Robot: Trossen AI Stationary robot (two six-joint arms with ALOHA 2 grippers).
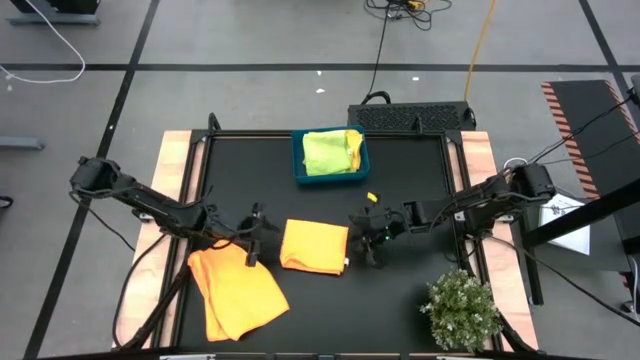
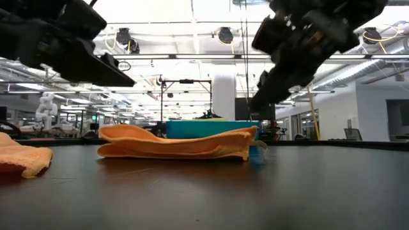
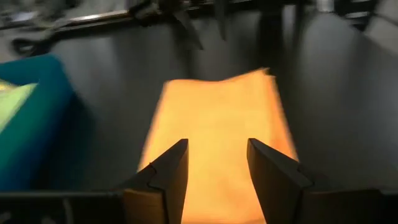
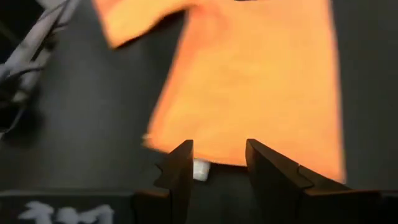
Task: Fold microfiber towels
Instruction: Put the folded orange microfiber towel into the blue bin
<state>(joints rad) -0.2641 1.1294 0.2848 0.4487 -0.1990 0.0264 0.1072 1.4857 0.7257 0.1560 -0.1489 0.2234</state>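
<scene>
A loosely spread orange towel [image 1: 236, 290] is seen on the black table [image 1: 400, 300] just beside and below the left gripper [image 1: 256, 240], while a folded orange towel [image 1: 315, 246] is flanked by the left gripper on one side and the right gripper [image 1: 368, 240] on the other. Both grippers are shown parted and holding nothing, lifted clear of the folded towel. Beyond them, lime green and pale yellow towels [image 1: 331, 152] are apparently bundled in the teal tray [image 1: 298, 168], and a white tag [image 4: 200, 169] is visible at the folded towel's edge nearest the right gripper.
</scene>
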